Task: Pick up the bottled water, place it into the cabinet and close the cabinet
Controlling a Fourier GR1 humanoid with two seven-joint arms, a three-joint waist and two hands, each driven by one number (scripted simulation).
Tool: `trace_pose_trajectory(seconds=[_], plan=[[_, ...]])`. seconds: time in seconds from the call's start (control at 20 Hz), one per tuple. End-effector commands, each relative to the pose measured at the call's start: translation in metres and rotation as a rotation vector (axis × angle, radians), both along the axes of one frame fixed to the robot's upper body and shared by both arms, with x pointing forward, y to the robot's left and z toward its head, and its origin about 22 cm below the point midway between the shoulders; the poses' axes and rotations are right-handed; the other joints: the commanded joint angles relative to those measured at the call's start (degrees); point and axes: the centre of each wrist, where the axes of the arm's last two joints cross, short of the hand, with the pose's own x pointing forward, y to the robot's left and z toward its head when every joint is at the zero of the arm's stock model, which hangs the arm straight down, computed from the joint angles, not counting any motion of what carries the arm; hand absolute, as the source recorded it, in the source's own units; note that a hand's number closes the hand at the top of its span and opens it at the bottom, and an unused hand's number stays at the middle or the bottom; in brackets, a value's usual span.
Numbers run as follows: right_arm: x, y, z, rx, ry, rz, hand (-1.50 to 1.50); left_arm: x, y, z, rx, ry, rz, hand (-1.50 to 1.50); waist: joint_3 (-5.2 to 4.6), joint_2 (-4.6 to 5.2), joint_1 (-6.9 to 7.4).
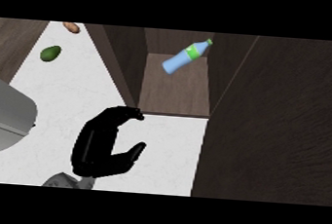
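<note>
Head view: bottle (pixel 186 58) already lies tilted inside the cabinet (pixel 176 92), so the left hand (pixel 107 146), thumb and fingers apart, holding nothing, sits in front of the cabinet's opening, likely to draw back to the left

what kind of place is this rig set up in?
Likely a kitchen: a white stone-look counter, an open wooden cabinet holding the bottled water, and what looks like an avocado on the counter.
</note>
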Motion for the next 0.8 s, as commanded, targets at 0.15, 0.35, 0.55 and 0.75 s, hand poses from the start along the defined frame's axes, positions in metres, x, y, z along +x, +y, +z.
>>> trace_pose_trajectory(seconds=[0.15, 0.35, 0.55, 0.75], plan=[[-0.002, 0.011, 0.046, -0.116, -0.153, 0.106, 1.50, -0.041, 0.046, 0.007, -0.014, 0.021, 0.065, -1.50, -0.10, -0.27, 0.37], [-0.005, 0.022, 0.045, -0.097, -0.085, 0.261, 1.50, -0.042, 0.071, 0.011, -0.080, 0.041, 0.095, -1.50, -0.20, -0.08, -0.09], [0.000, 0.032, 0.049, -0.091, -0.137, 0.329, 1.50, -0.050, 0.085, 0.022, -0.096, 0.039, 0.091, -1.50, -0.39, -0.30, 1.45], [0.003, 0.036, 0.047, -0.144, -0.132, 0.379, 1.50, -0.059, 0.109, 0.023, -0.092, 0.044, 0.100, -1.50, -0.68, -0.58, 2.27]])
